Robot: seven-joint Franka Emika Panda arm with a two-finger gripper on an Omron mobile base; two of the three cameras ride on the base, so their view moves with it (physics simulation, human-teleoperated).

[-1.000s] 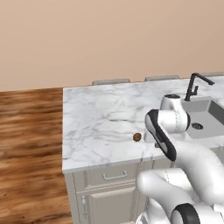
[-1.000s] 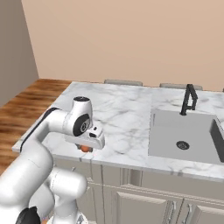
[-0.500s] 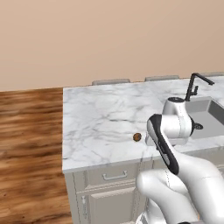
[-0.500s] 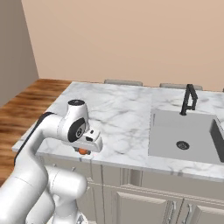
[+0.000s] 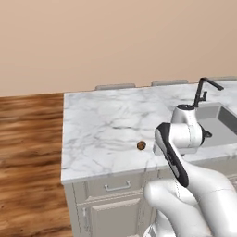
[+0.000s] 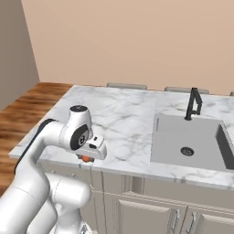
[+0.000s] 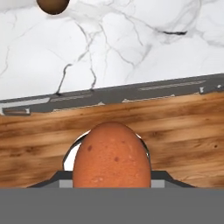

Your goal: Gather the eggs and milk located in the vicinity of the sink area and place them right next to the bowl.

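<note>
One orange-red egg held in the gripper

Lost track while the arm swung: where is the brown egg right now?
The brown egg lies alone on the marble counter near its front edge, left of the sink; it also shows at the hand view's top left.

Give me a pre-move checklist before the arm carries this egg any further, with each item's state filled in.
1. Orange-red egg is at the gripper, close in front of the hand camera: ok.
2. Firm finger grip on it: cannot tell, the egg hides the fingertips.
3. Brown egg lies loose on the marble counter, not yet collected: not ok.
4. Hand sits at the counter's front edge, wooden floor below the egg: not ok, risky if it slips.
5. Sink and faucet stand apart from the arm: ok.
</note>
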